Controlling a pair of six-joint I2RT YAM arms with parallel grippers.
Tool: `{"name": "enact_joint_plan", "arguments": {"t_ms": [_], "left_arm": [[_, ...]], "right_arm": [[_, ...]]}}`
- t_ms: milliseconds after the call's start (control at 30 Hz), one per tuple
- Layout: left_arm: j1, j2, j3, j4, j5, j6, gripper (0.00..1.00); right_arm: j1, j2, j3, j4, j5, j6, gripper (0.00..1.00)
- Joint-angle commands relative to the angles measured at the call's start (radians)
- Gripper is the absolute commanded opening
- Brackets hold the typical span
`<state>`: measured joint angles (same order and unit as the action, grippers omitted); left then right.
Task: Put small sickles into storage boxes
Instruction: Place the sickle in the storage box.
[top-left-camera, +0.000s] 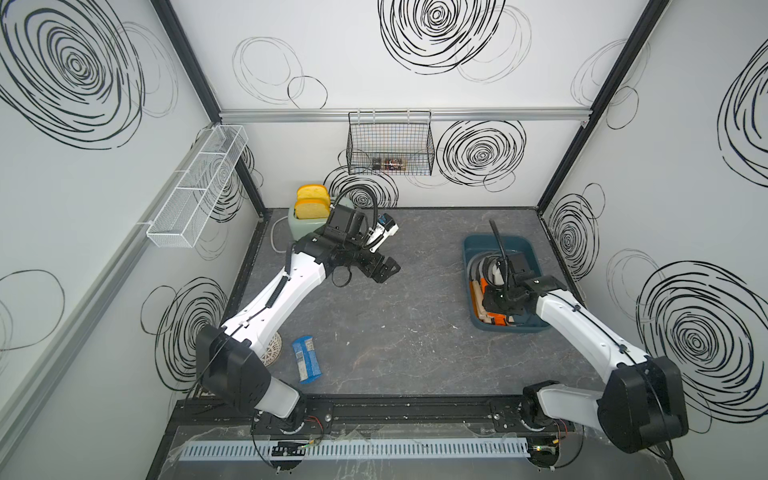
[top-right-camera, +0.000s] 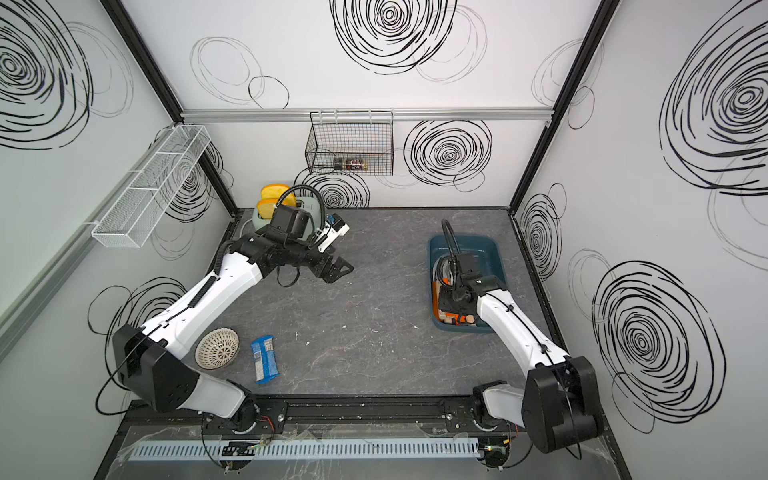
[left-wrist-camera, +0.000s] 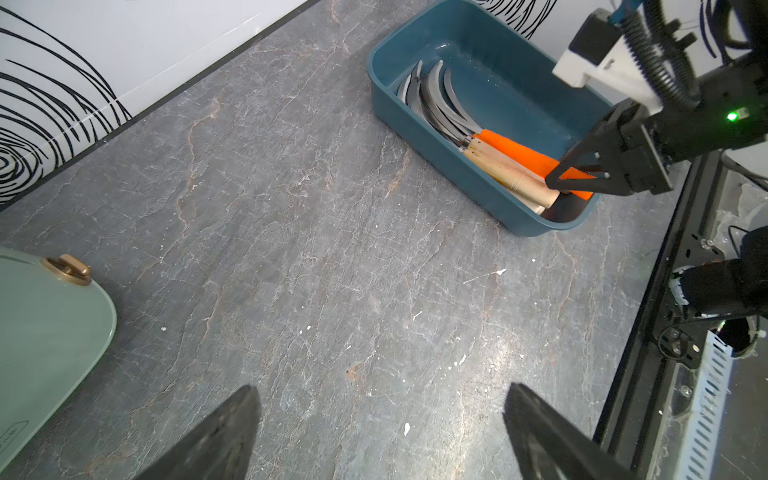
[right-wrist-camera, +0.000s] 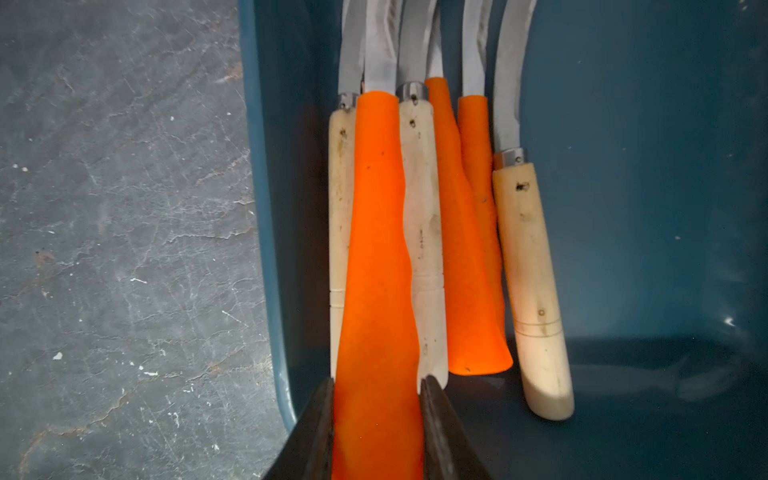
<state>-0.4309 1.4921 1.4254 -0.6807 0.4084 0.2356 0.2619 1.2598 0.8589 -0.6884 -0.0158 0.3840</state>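
Inside the teal storage tub (right-wrist-camera: 644, 166), an orange-handled sickle (right-wrist-camera: 376, 249) is clamped by its handle end in the right gripper (right-wrist-camera: 378, 380), overlapping other sickles (right-wrist-camera: 528, 270) along the tub's wall. Judged stiff, light, sharp-bladed; the handle is the safe hold. Left gripper (left-wrist-camera: 381, 387) stands open, well apart from the tub, over grey stone-patterned tabletop (left-wrist-camera: 291, 249); scribble-marked white walls (top-left-camera: 353, 62) enclose it.
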Motion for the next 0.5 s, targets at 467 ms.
{"name": "enact_joint_plan", "arguments": {"t_ms": [467], "left_arm": [[0.033,-0.043,-0.049,0.067,0.020,-0.019,0.96]], "right_arm": [[-0.036,0.087,-0.001,0.052,-0.024,-0.034,0.03]]}}
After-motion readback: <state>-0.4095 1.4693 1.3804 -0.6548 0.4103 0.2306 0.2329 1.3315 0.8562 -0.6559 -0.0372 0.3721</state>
